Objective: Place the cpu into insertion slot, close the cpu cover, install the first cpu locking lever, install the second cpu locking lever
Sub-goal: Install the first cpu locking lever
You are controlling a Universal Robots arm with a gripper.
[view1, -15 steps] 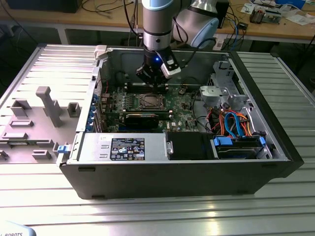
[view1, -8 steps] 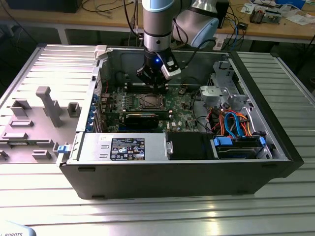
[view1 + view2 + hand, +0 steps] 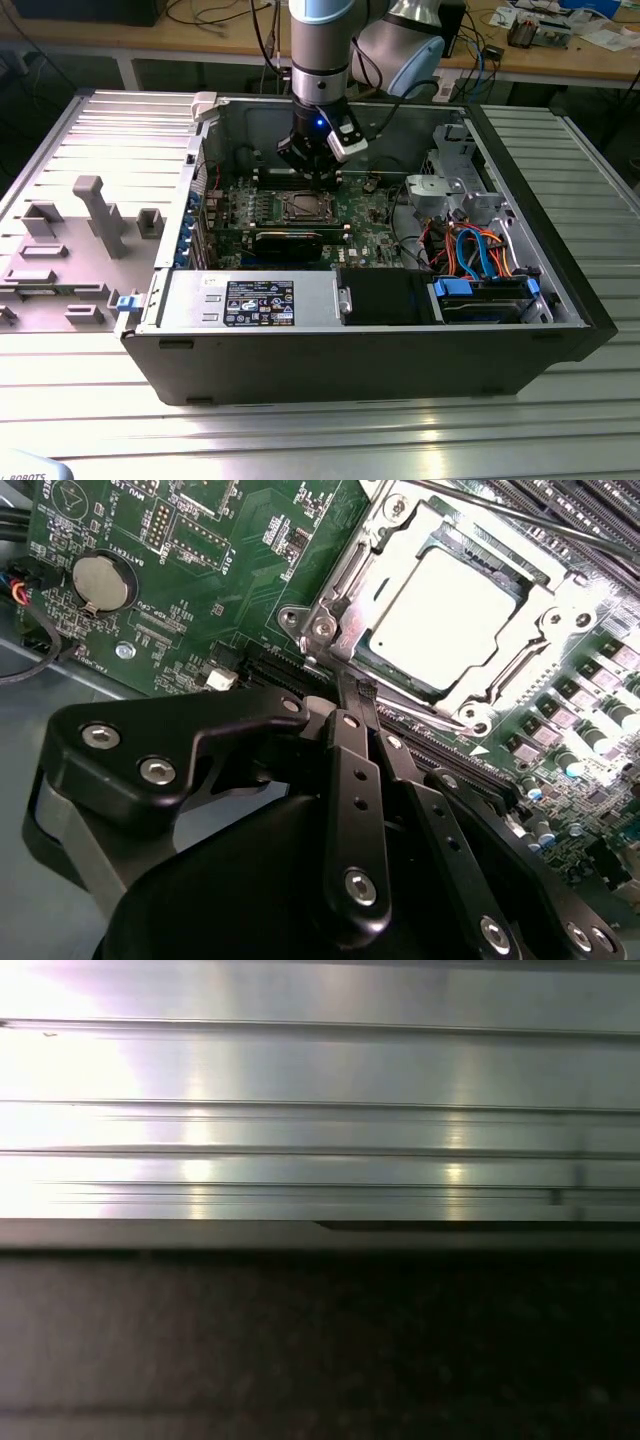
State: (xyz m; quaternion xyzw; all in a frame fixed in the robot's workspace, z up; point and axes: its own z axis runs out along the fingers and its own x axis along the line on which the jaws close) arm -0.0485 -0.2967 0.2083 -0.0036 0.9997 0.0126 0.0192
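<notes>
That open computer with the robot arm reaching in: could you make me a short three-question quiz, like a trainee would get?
1. True or false: the chip already sits in its socket with the metal cover frame down around it.
2. What is the gripper nearest to: (a) the coin battery, (b) a corner of the socket, (c) the blue and orange cables?
3. On what does the computer case stand?

Key: 1 true; 2 b; 3 a ribbed metal table.
</notes>
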